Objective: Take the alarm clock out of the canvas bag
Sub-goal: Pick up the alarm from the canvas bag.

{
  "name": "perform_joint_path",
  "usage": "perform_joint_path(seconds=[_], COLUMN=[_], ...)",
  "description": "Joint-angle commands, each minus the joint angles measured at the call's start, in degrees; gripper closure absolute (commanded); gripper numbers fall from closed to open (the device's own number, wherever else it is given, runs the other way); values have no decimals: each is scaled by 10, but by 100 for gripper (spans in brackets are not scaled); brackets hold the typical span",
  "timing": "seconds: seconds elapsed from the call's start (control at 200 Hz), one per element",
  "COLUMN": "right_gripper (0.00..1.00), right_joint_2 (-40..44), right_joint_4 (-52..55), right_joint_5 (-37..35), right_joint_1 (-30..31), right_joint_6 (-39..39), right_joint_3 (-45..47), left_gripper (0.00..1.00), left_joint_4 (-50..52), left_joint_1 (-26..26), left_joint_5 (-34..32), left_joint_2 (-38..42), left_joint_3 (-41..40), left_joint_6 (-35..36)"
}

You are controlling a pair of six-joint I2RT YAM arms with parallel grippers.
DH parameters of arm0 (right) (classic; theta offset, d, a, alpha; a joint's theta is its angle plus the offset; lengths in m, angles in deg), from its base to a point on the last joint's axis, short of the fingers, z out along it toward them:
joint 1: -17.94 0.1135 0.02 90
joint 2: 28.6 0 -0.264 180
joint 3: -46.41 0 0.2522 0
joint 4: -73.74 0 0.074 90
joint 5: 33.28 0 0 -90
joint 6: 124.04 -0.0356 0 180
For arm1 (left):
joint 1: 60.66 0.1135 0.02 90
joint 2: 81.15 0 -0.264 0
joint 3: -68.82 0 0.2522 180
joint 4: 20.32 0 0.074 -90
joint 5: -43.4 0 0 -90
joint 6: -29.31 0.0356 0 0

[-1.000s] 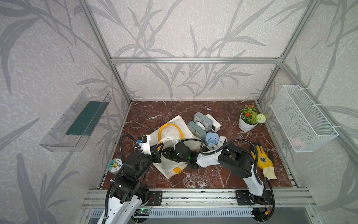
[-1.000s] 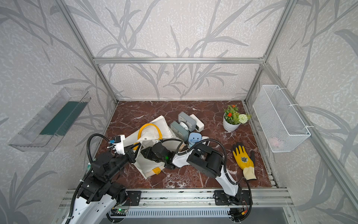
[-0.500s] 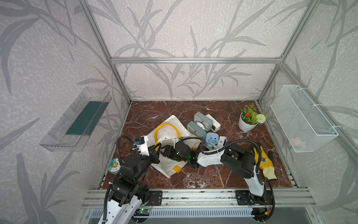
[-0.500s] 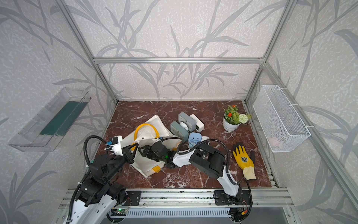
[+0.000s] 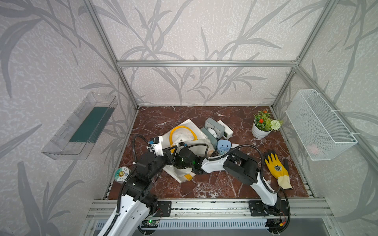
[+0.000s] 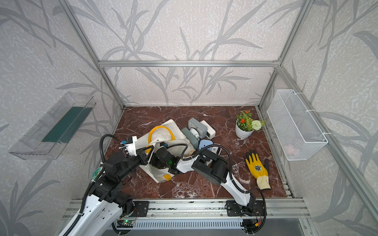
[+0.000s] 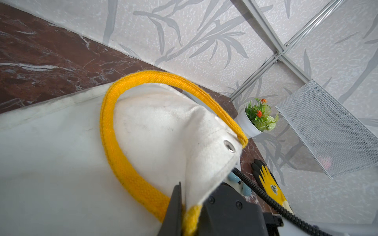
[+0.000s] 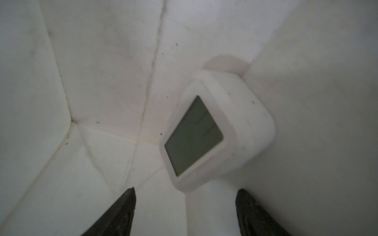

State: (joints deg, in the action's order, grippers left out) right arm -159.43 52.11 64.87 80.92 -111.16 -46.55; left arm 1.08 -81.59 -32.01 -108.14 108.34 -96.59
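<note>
Poised inside the canvas bag [image 5: 185, 135] with the right jaws spread wide and empty, just short of the white alarm clock [image 8: 216, 132] lying in a cloth corner; pinching the bag's rim by the yellow handle [image 7: 122, 159] with the left jaws shut. Might nudge the clock deeper or snag cloth on closing, being off-centre; might lose the mouth through a slipping rim. Beyond, red marble worktop [image 5: 214, 183], glove [image 5: 276, 167], potted plant [image 5: 262, 126], leaf-papered walls [image 5: 204, 30].

Blurred alarm clock [image 8: 216, 130] and edge-cropped right gripper [image 8: 186, 206], both hidden inside the canvas bag [image 5: 184, 134] in both top views.
</note>
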Motion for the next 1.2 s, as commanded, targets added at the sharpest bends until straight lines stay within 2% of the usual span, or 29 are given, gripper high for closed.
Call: perform_joint_path(seconds=[0.0, 0.09, 0.165, 0.235, 0.38, 0.455, 0.54, 0.58, 0.65, 0.81, 1.0, 1.195], right_gripper=[14, 6, 2, 2, 1, 2, 3, 7, 22, 41, 65, 72], right_joint_2=[-22, -24, -29, -46, -100, -119, -131, -136, -143, -152, -145, -114], right_joint_4=[55, 68, 129, 198, 290, 374, 411, 412, 405, 426, 426, 391], right_joint_5=[-3, -16, -14, 6, 29, 22, 10, 9, 1, -13, -21, -27], right_joint_1=[-3, -4, -5, -9, -20, -21, -24, -29, -33, -34, -35, -35], right_joint_6=[-3, -5, 19, 44, 25, 49, 57, 48, 37, 53, 49, 57], right_joint_3=[-37, -52, -92, -144, -224, -277, -302, -307, -313, -347, -327, -285], left_gripper=[100, 100, 100, 100, 100, 100, 100, 100, 100, 100, 100, 100], left_joint_4=[-67, -65, -80, -97, -137, -156, -168, -178, -196, -192, -145, -39], left_joint_1=[-5, -6, -7, -7, -9, -15, -17, -18, -19, -19, -18, -18], left_joint_5=[42, 53, 70, 87, 129, 140, 145, 146, 148, 144, 95, 42], left_joint_2=[10, 10, 6, 2, -18, -25, -25, -24, -20, 6, 71, 117], left_joint_3=[-1, -5, -13, -18, -21, -24, -28, -33, -42, -53, -61, -44], left_joint_6=[-38, -46, -53, -60, -82, -87, -89, -95, -103, -109, -100, -63])
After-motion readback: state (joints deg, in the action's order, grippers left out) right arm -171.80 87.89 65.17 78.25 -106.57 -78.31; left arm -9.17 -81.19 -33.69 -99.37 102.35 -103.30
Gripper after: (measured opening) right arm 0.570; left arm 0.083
